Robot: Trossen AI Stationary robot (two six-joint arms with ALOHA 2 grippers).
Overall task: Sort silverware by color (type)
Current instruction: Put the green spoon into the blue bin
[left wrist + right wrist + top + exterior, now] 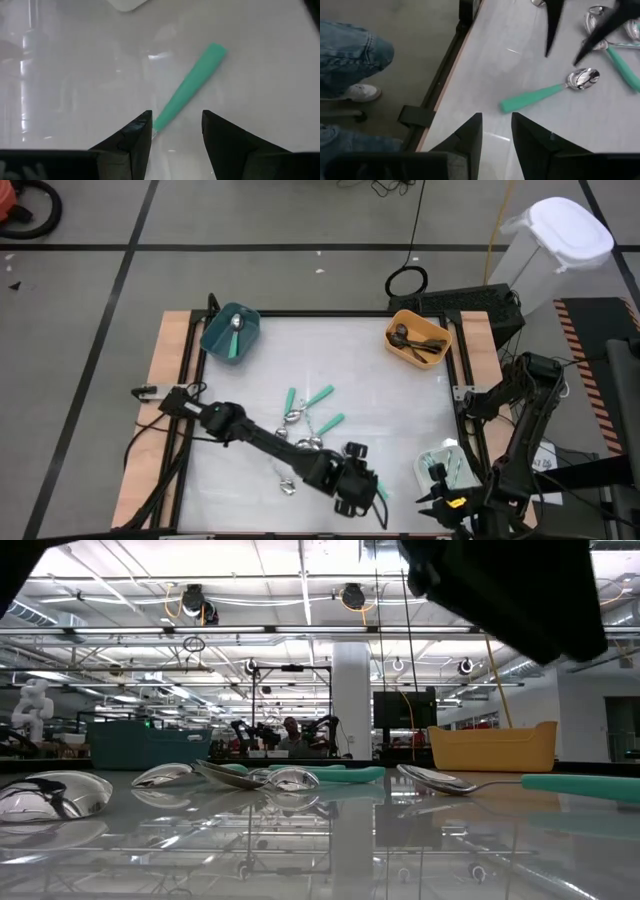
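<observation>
The left tool (176, 135), fingers spread, hovers over a teal-handled spoon (189, 88); the right tool (496, 132) waits slightly parted.

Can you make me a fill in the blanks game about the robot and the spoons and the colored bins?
1. The left pincer hangs open above a spoon whose handle is ____.
2. The dark utensils lie in the bin colored ____.
3. The teal bin holds a spoon whose bowl is shiny ____.
4. Beside the table's edge, the right wrist view shows a person's white ____.

Missing words: teal-green; orange; silver; shoe
</observation>
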